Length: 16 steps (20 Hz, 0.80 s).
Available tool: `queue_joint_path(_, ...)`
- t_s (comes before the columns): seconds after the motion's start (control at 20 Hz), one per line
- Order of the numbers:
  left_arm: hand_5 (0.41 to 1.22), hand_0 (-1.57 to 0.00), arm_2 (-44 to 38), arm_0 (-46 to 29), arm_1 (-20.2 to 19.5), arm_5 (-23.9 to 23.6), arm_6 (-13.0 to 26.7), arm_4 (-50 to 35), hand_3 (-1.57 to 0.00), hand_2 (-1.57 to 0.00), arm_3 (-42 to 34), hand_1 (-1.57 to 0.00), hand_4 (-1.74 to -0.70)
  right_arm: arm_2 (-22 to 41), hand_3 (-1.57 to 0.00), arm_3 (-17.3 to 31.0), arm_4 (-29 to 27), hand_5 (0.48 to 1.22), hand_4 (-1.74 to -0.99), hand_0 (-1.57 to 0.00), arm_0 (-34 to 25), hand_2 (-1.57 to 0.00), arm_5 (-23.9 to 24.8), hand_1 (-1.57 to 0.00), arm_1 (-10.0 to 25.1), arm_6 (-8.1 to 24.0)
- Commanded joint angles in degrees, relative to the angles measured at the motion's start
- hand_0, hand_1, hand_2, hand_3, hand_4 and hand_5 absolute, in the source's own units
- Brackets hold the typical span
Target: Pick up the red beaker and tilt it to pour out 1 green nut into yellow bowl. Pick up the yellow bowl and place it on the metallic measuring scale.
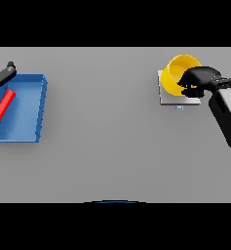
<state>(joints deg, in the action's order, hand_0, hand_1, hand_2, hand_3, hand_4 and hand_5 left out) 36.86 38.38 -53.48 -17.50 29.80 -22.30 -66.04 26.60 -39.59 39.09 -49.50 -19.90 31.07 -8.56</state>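
Right hand (201, 80) curled on tilted yellow bowl (178, 73) over metallic scale (169, 97), red beaker (3, 106) in blue tray (31, 110)

The robot's right arm reaches in from the three o'clock edge, its white and grey forearm angled up toward eleven o'clock. The dark right hand (201, 80) has its fingers curled round the rim of the yellow bowl (175, 73). The left hand (4, 74) shows at ten o'clock, near the frame's edge, pointing toward two o'clock.
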Motion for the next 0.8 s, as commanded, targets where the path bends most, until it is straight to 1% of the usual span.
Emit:
queue_joint_path(0.0, 0.771, 0.00, -0.3, -0.5, -0.4, 0.0, -0.8, -0.2, 0.00, 0.00, -0.3, 0.00, -0.85, -0.2, -0.98, 0.2, -0.3, 1.037, -1.580, -1.05, 0.0, -0.78, -0.6, -0.78, 0.4, -0.1)
queue_joint_path(0.05, 0.767, 0.00, -0.3, -0.8, -0.5, 0.1, -0.8, -0.4, 0.00, 0.00, -0.7, 0.00, -0.85, -0.5, -0.88, 0.4, -0.5, 0.991, -1.564, -0.95, -0.3, -0.67, -1.2, -0.69, 0.0, 1.4)
queue_joint_path(0.15, 0.766, 0.00, -0.2, -0.2, -0.6, 0.3, -0.1, -0.3, 0.00, 0.00, -0.5, 0.00, -0.85, -0.7, -0.72, 0.0, -1.1, 0.923, -1.540, -0.71, -0.2, -0.52, -2.2, -0.52, 0.0, 1.5)
queue_joint_path(0.2, 0.766, 0.00, -0.1, 0.1, -0.4, 0.5, 0.1, -0.2, 0.00, 0.00, -0.4, 0.00, -0.85, -1.0, -0.66, 0.2, -1.4, 0.899, -1.528, -0.58, -0.6, -0.46, -2.9, -0.44, 0.2, 1.5)
queue_joint_path(0.25, 0.766, 0.00, 0.0, 0.0, 0.0, 0.5, -0.8, 0.0, 0.00, 0.00, 0.2, 0.00, -0.85, -0.7, -0.61, 0.4, -1.2, 0.881, -1.514, -0.46, -0.6, -0.40, -3.2, -0.35, 0.2, 1.4)
queue_joint_path(0.35, 0.772, 0.00, -0.3, -0.3, -0.2, 0.3, -0.8, -0.3, 0.00, 0.00, -0.1, 0.00, -0.85, -0.5, -0.51, 1.2, -0.8, 0.848, -1.487, -0.30, -0.4, -0.30, -3.1, -0.22, 0.3, 1.3)
queue_joint_path(0.45, 0.770, 0.00, -0.1, -0.3, 0.1, 0.0, -0.8, -0.4, 0.00, 0.00, -1.0, 0.00, -0.85, 0.0, -0.43, 2.0, 0.0, 0.826, -1.460, -0.19, -0.8, -0.22, -2.7, -0.14, 0.7, 0.6)
queue_joint_path(0.5, 0.772, 0.00, -0.4, -0.7, -0.5, 0.0, -1.0, -0.6, 0.00, 0.00, -1.2, 0.00, -0.86, 0.4, -0.40, 2.4, 0.4, 0.818, -1.452, -0.15, -0.6, -0.18, -2.5, -0.11, 0.6, 0.1)
queue_joint_path(0.6, 0.772, 0.00, -0.2, -0.6, -1.1, -0.8, 0.1, -0.2, 0.00, 0.00, -2.3, 0.00, -0.85, 0.9, -0.33, 2.0, 0.7, 0.807, -1.432, -0.10, -0.9, -0.12, -2.8, -0.07, 0.4, 0.0)
queue_joint_path(0.7, 0.770, 0.00, 0.0, -0.9, -1.0, -0.9, 0.7, -0.4, 0.00, 0.00, -3.1, 0.00, -0.85, 0.8, -0.28, 0.9, 0.3, 0.801, -1.418, -0.06, -0.2, -0.07, -3.2, -0.05, 1.1, -0.6)
queue_joint_path(0.75, 0.768, 0.00, 0.1, -0.8, -0.9, -0.9, 0.8, -0.1, 0.00, 0.00, -2.6, 0.00, -0.85, 0.6, -0.26, 1.0, 0.2, 0.796, -1.414, -0.05, -0.3, -0.06, -3.1, -0.04, 0.9, 0.1)
